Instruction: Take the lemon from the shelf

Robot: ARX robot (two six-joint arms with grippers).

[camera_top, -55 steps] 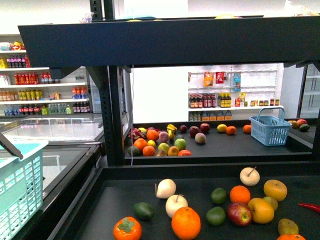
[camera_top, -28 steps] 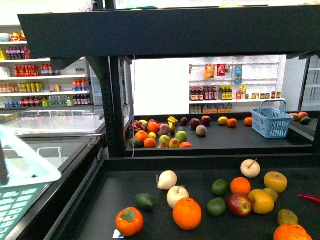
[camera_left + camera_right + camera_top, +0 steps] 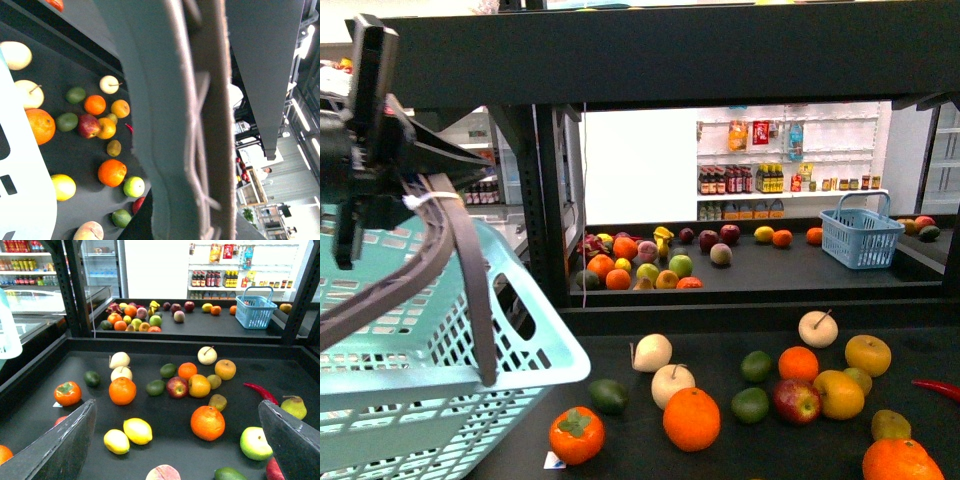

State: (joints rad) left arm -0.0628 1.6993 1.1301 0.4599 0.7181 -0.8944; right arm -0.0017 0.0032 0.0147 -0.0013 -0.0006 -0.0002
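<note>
Two bright yellow lemons [image 3: 138,431] [image 3: 116,441] lie side by side on the black shelf deck [image 3: 170,412], between my right gripper's [image 3: 175,450] wide-open fingers [image 3: 55,450] and a little toward the left one. One lemon [image 3: 63,187] also shows in the left wrist view. My left gripper [image 3: 360,150] is at the upper left of the front view, shut on the grey handle [image 3: 460,250] of a light turquoise basket [image 3: 420,380]. The handle [image 3: 190,125] fills the left wrist view. No lemon shows on the near deck [image 3: 640,450] in the front view.
Oranges [image 3: 207,422], apples, pears, limes and a red chilli [image 3: 260,391] are scattered on the deck round the lemons. The upper deck [image 3: 670,50] overhangs. A black post [image 3: 545,200] stands left. A blue basket [image 3: 861,237] sits on the far deck.
The left arm and turquoise basket have risen from the lower left corner and moved right, and now cover the left third of the front view. The fruit has not moved.
</note>
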